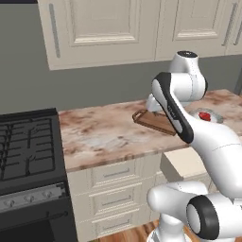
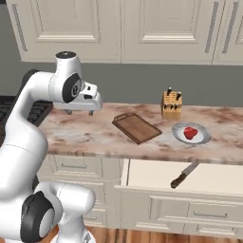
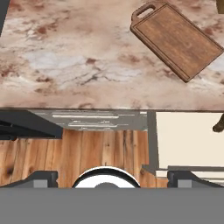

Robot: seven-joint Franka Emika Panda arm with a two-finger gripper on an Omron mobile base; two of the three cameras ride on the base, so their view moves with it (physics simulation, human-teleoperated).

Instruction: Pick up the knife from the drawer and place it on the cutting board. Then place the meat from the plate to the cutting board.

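Note:
The drawer [image 2: 209,178] stands pulled out below the counter, and the knife [image 2: 185,174] lies in it at a slant, dark handle toward the front. In the hand view, the handle's end [image 3: 218,124] shows at the right edge over the drawer [image 3: 188,140]. The cutting board [image 2: 136,127] [image 1: 153,121] [image 3: 177,39] lies bare on the marble counter. The red meat [image 2: 190,132] [image 1: 204,116] sits on the grey plate [image 2: 178,135] to the board's right. My gripper [image 2: 78,111] [image 3: 114,179] hangs open and empty above the counter, left of the board.
A tan knife block [image 2: 172,104] stands at the back of the counter behind the plate. A black stove [image 1: 28,146] adjoins the counter on the left. Cream wall cabinets [image 2: 142,28] hang above. Wooden floor [image 3: 87,148] shows below the counter's front edge.

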